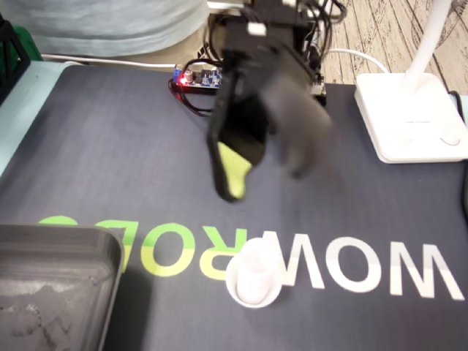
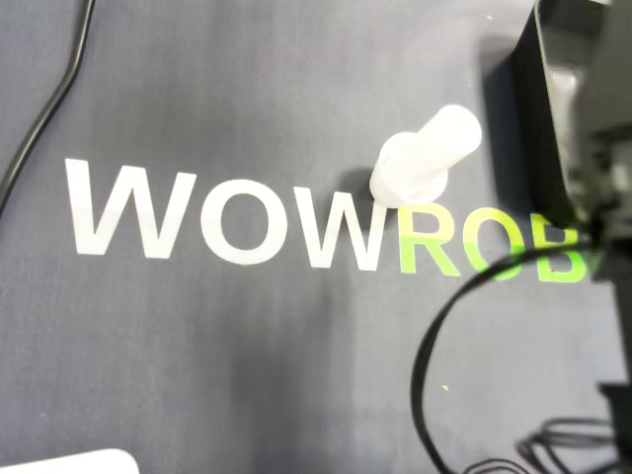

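Closest to the lens in the fixed view, a gray tray point(image 1: 58, 235) fills the near left corner of the table. Just right of it, close to the near edge, a white peg point(image 1: 254, 276) stands upright on its wider round base. It sits on the WOWROBO lettering point(image 1: 351, 267) of the dark mat point(image 1: 110, 161), where the green letters meet the white ones.

Beyond the peg, toward the middle of the table, the hand point(image 1: 267, 183) hangs in the air, well apart from the peg and blurred. Its jaws stand spread, one black with a yellow-green tip, the other a gray smear, and nothing is between them.

At the far edge a small board point(image 1: 196, 77) shows a red light. A white lamp base point(image 1: 409, 117) rests in the far right corner.

From overhead, the peg point(image 2: 427, 158) is on the mat point(image 2: 247, 375) with its base touching the tops of the letters point(image 2: 237, 229). The tray point(image 2: 538, 99) shows as a dark wall at the upper right of this view, near the peg but not touching it. A black cable point(image 2: 44, 123) runs down the left side, a cable loop point(image 2: 430, 346) curves at the lower right, and a corner of the lamp base point(image 2: 74, 462) shows at the bottom left.
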Robot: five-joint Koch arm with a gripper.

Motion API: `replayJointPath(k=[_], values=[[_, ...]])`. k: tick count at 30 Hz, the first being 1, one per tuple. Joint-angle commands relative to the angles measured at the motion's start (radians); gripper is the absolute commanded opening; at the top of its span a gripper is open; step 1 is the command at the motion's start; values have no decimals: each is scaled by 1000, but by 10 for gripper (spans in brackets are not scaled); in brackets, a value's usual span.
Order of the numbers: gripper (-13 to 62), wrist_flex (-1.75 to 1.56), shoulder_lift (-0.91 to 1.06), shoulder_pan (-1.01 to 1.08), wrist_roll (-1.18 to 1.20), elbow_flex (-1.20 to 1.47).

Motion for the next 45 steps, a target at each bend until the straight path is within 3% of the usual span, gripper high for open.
replayJointPath(k=[1,9,22,45], values=[[259,69,67,18,103,-2],[273,149,89,28,327,183],[331,135,89,20,328,486],[337,135,89,28,390,568]])
